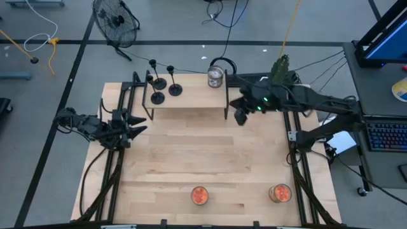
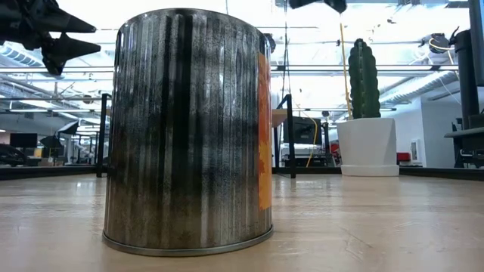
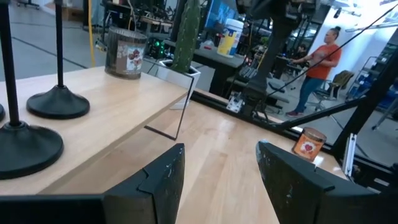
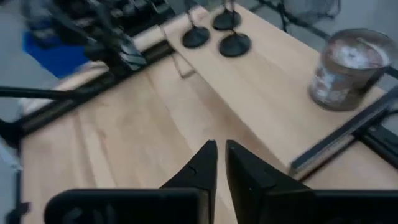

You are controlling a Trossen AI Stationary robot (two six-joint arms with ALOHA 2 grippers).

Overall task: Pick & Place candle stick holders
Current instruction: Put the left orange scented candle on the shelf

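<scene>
The three candle stick holders (image 1: 164, 86) stand on the bench (image 1: 203, 159) (on its raised shelf (image 1: 191, 98)), the left claw (image 1: 135, 124) wide apart, the right claw (image 1: 240, 116) nearly closed and empty.

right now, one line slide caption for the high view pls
Three candle stick holders and a metal can on a raised shelf, with both arms moving.

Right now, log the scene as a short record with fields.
holders: three, upright on the shelf's left end
shelf: raised wooden, at table's far edge
metal can: on shelf's right end
orange cans: two, on the table near its front edge
left end effector: open, empty, below the shelf's left end
right end effector: nearly shut, empty, off the shelf's right end
</scene>
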